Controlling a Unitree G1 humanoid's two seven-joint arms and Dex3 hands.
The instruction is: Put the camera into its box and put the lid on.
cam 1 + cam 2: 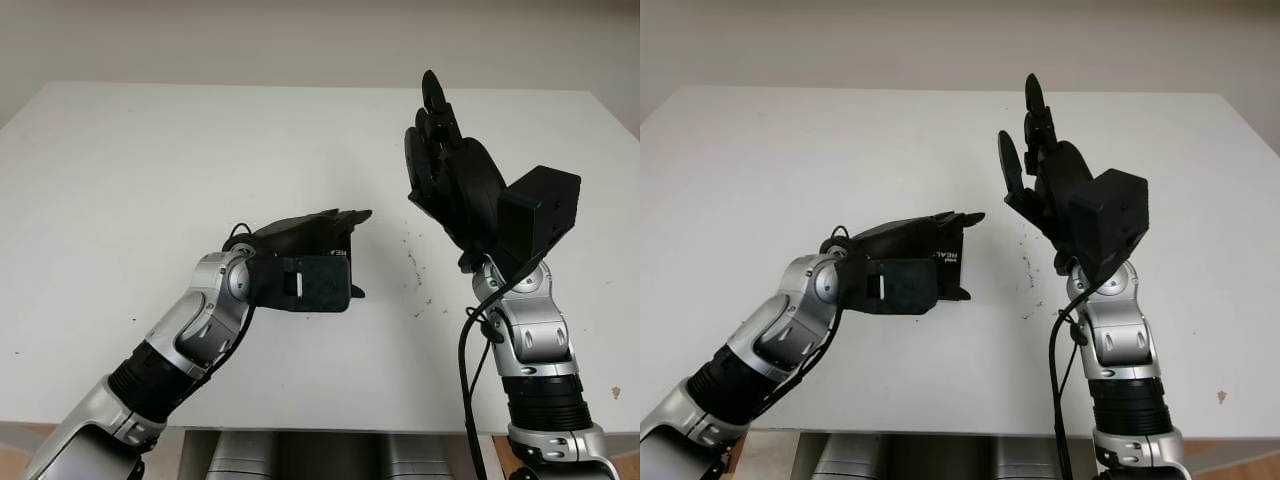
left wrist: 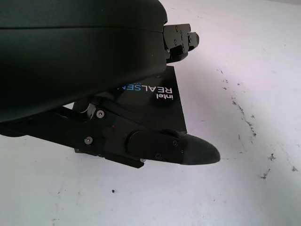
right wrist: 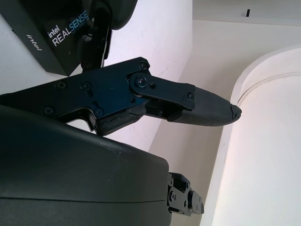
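Note:
A black box [image 1: 952,257] printed "Intel RealSense" lies flat on the white table [image 1: 150,180], its closed top face [image 2: 164,106] showing. My left hand [image 1: 320,228] stretches out low over the box and covers most of it, with fingers straight and the thumb [image 2: 188,150] along the box's near edge. Whether the hand presses on the box I cannot tell. My right hand [image 1: 440,150] is raised upright above the table to the right of the box, open and holding nothing. The box's label [image 3: 51,35] also appears in the right wrist view.
Small dark specks [image 1: 412,262] dot the table between the box and the right arm. The table's front edge [image 1: 320,428] runs just below both forearms. The table stretches wide and bare behind and to the left of the box.

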